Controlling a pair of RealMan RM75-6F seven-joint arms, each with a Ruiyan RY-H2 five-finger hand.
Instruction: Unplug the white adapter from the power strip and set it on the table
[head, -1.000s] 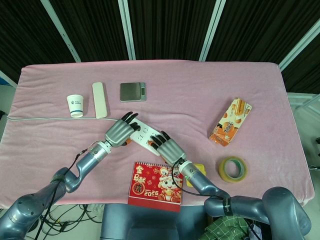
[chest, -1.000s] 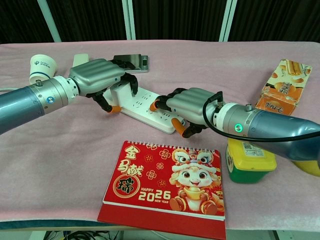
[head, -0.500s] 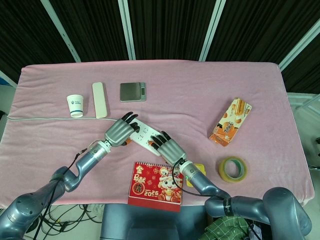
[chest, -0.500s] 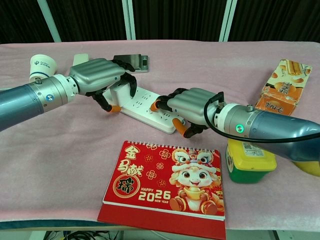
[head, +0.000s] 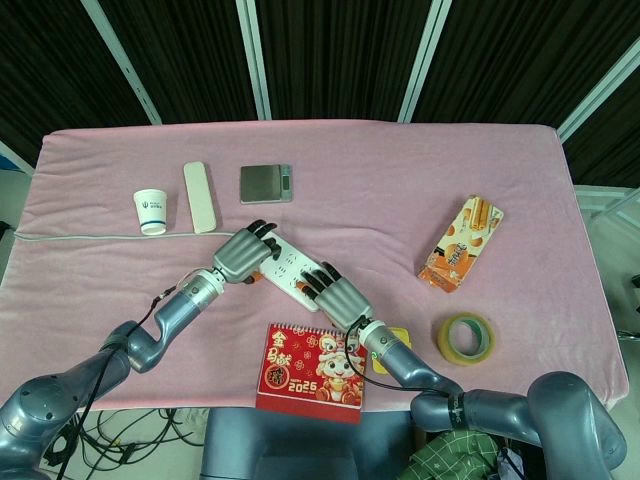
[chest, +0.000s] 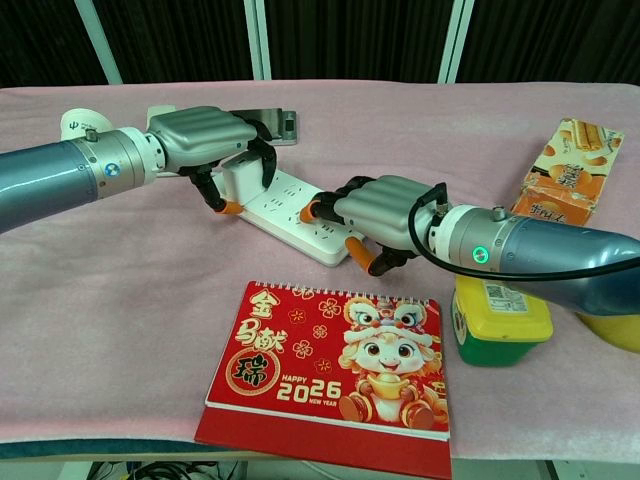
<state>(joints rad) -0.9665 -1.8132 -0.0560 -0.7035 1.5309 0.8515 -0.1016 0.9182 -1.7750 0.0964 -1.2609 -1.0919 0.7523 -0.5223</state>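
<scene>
Clearly, you are working both hands on the power strip (chest: 300, 215) lying on the pink tabletop (head: 400, 190). Your left hand (chest: 205, 140) is curling its fingers around the white adapter (chest: 238, 178), which is sitting in the strip's far end, apparently not yet pulled free. Your right hand (chest: 380, 215) is pressing down on the strip's near end, holding nothing, probably to keep the strip from lifting with the pull. Nearby are lying a red calendar (chest: 335, 355) and a paper cup (head: 151, 210).
</scene>
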